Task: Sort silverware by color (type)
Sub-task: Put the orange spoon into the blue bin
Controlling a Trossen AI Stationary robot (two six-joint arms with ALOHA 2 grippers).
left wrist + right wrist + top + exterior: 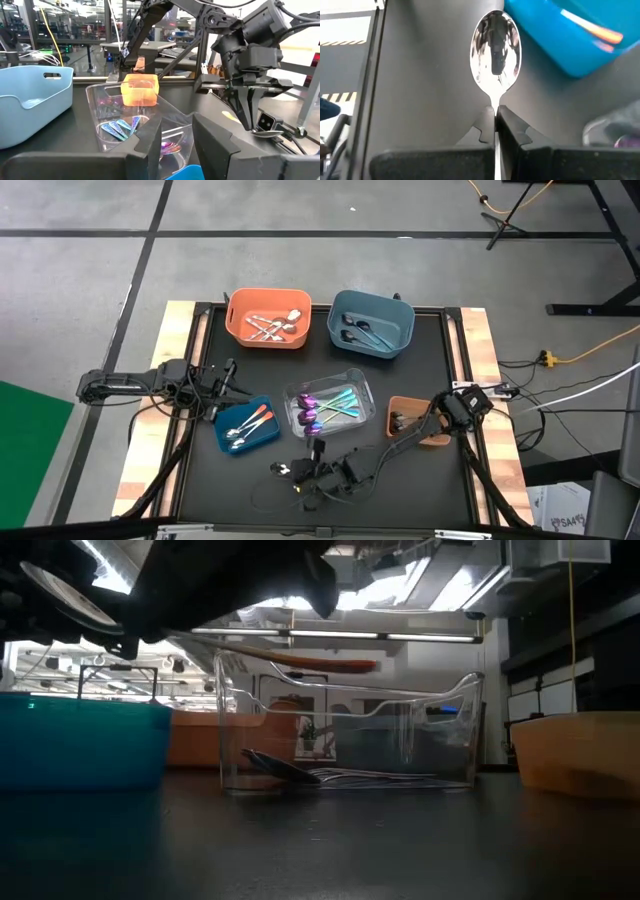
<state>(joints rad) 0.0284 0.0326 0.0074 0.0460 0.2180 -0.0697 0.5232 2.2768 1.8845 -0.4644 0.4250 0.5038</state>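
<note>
My right gripper (296,472) is low over the table near its near edge, shut on a spoon with an orange handle. The spoon's bowl also shows in the left wrist view (265,133). My left gripper (224,393) is open and empty, above the far left corner of the small blue bin (247,426). That bin holds spoons with orange handles. Iridescent pieces lie in the clear bin (330,405), silver pieces in the orange bin (267,318), and dark pieces in the grey-blue bin (371,323). My right gripper pinches the spoon between its two fingers at the neck (495,102), where the handle meets the bowl. The fingers (248,112) point down from above. The bowl sticks out past the fingertips, face up. Whether the spoon touches the table I cannot tell.
A brown bin (417,420) stands at the right, beside the right arm's base. The clear bin is at the table's middle, between the two grippers. The bare black table top (420,480) lies along the near edge. Cables run off the table's right side.
</note>
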